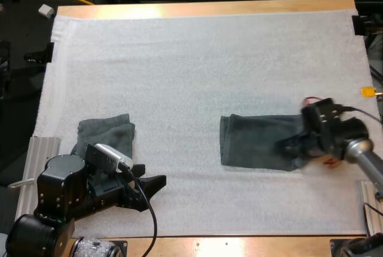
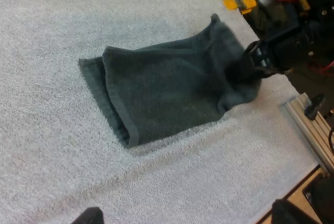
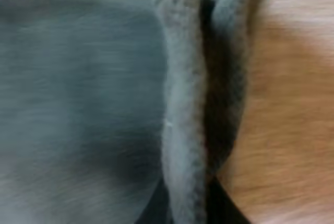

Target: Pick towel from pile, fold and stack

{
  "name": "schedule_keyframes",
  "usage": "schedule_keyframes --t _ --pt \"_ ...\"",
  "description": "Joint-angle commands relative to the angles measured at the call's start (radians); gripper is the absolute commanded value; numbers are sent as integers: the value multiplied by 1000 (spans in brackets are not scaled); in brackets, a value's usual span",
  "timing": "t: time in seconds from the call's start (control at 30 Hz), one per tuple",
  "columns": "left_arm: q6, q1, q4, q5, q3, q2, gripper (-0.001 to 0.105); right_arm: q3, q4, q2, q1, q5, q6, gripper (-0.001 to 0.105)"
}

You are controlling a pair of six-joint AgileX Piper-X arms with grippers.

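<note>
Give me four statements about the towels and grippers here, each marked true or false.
1. The left gripper is open. True.
2. The small folded towel lies beside the right arm. False: it lies beside the left arm.
3. The right gripper is at the right end of the flat towel. True.
4. The left gripper holds a towel. False: it holds nothing.
</note>
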Motion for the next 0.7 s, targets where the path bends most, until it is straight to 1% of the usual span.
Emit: schedule_keyframes --t 0.0,0.1,0.17,0.2,0.23,0.3,0.4,0.53,0.6,0.63,0.67 --pt "1 -1 8 13 -1 2 62 -16 -41 25 100 -78 94 0" --pt "2 -3 8 18 0 2 62 -20 -108 68 176 -131 200 0" --pt "3 -2 10 21 -2 2 62 -21 -148 102 206 -160 261 0" --pt "-1 0 1 12 -4 -2 62 -20 -139 86 194 -131 236 0" --pt "-2 0 -1 14 -4 0 62 -21 -167 103 210 -138 269 1" --pt "-3 0 0 20 -4 1 62 -22 -222 136 235 -175 335 1" --pt "-3 0 3 30 -4 4 62 -24 -351 212 263 -268 463 0" --pt "-5 0 4 29 -5 7 62 -26 -387 242 256 -308 487 1" --pt "-3 0 3 29 -4 6 62 -27 -392 249 253 -325 486 3" --pt "-3 -1 4 31 -5 6 62 -28 -395 252 250 -335 485 7" --pt "-3 0 4 31 -6 7 62 -30 -395 253 250 -344 483 14"
